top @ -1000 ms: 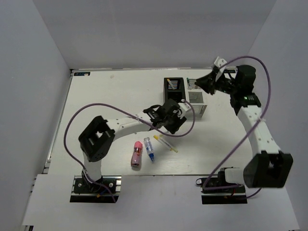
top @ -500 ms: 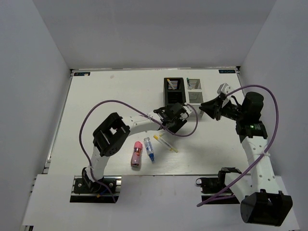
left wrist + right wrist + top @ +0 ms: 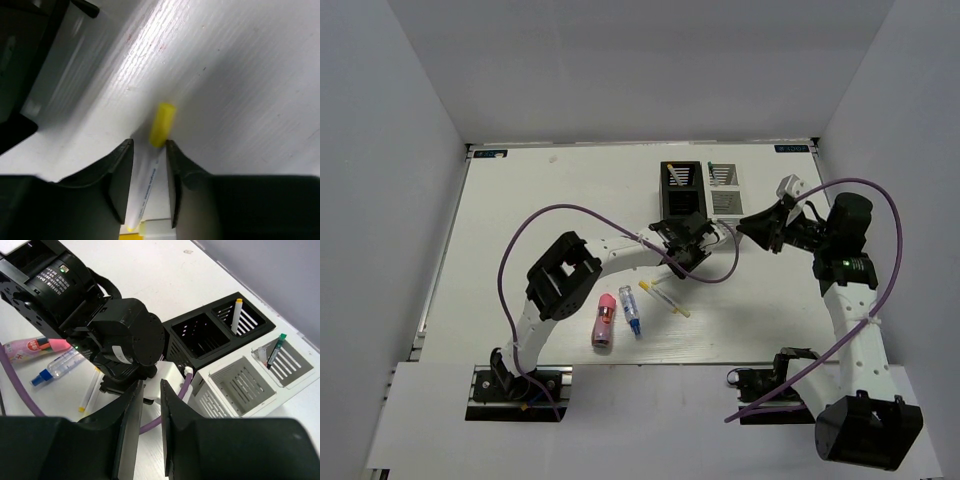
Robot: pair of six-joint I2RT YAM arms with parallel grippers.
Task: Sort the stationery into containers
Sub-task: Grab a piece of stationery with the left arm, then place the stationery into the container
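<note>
In the left wrist view my left gripper (image 3: 149, 142) is closing on a thin white pen with a yellow cap (image 3: 161, 125), its tip close over the table. From above, that gripper (image 3: 680, 250) sits just in front of the black box (image 3: 682, 190). The white box (image 3: 728, 195) stands right of the black box. My right gripper (image 3: 748, 226) hovers at the white box's near right, nearly shut and empty (image 3: 151, 385). Another yellow-ended pen (image 3: 665, 298), a clear blue-tipped tube (image 3: 632, 310) and a pink tube (image 3: 604, 320) lie on the table.
The black box (image 3: 210, 332) holds a yellow-ended pen (image 3: 235, 315). The white box (image 3: 250, 385) holds a green-ended pen (image 3: 275, 347) and another thin one beside it. Purple cables loop from both arms. Grey walls close in the table at left, back and right.
My right arm has pulled back from over the white box towards the near right. My left arm has come down close to the table, staying in front of the black box.
</note>
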